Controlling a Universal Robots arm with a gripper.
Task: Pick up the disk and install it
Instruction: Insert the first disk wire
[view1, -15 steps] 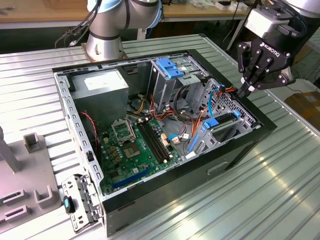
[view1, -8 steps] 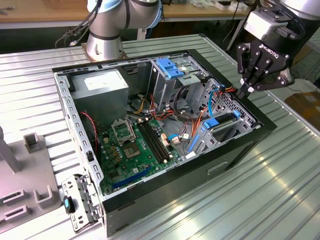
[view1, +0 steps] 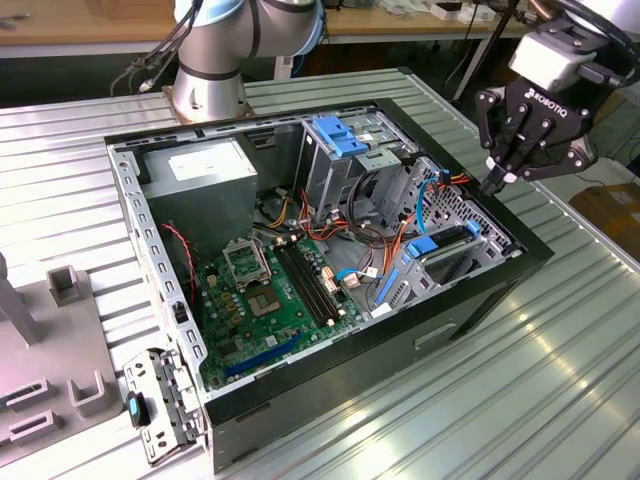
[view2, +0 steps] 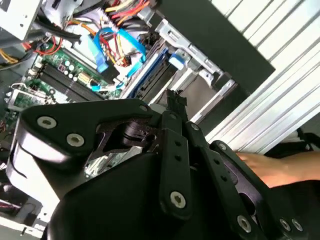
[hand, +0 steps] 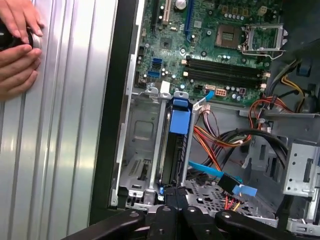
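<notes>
At the exterior view's left, the green printed motherboard (view1: 270, 300) is lying flat in the floor of the open black metal computer case (view1: 350, 362), which is resting on the ribbed silver metal desk (view1: 560, 330). Further right, past a tangle of orange and red wires (view1: 345, 235), what appears to be the flat silver-grey disk (view1: 447, 250) with blue plastic side rails is standing on edge in a grey metal drive bay near the case's right wall. In the first wrist view its blue rail end (hand: 178, 122) is showing at the mouth of that slot. At the far right, the black hand (view1: 497, 182) is hovering just above the case's right edge, close to the bay. Its fingers are lying together in both wrist views, with nothing visible between them. The picking up looks done and the installing looks nearly finished. Any further seating would call for a straight push along the slot, keeping clear of the thin blue cable (view1: 432, 195) beside it.
</notes>
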